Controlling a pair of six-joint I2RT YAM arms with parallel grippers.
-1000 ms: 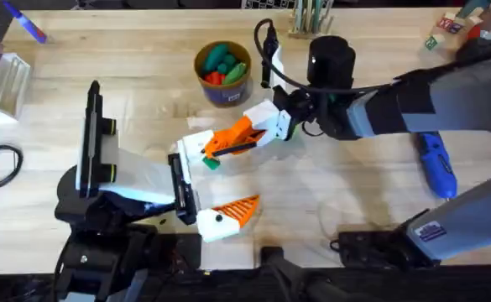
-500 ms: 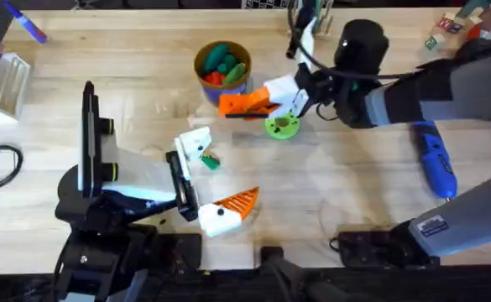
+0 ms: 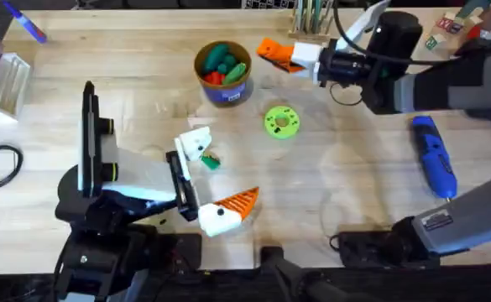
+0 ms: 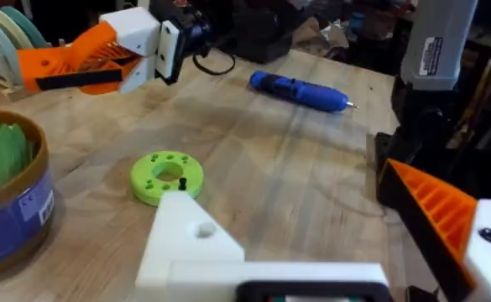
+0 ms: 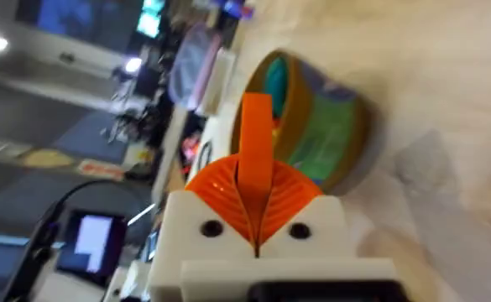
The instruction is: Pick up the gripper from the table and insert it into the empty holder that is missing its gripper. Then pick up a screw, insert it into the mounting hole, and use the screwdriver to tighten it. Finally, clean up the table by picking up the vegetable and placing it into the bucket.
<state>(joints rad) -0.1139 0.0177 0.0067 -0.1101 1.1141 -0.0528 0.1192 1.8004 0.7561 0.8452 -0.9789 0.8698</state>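
With a vegetable still on the table, cleanup is judged not done; right gripper (image 3: 272, 51) is clenched on the orange gripper piece, left gripper (image 3: 205, 179) released, retreat advised.

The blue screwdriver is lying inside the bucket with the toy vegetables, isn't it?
Not inside the bucket. The overhead view shows the blue screwdriver lying flat on the table, off to the right, well apart from it. Most of the toy vegetables are indeed in the bucket.
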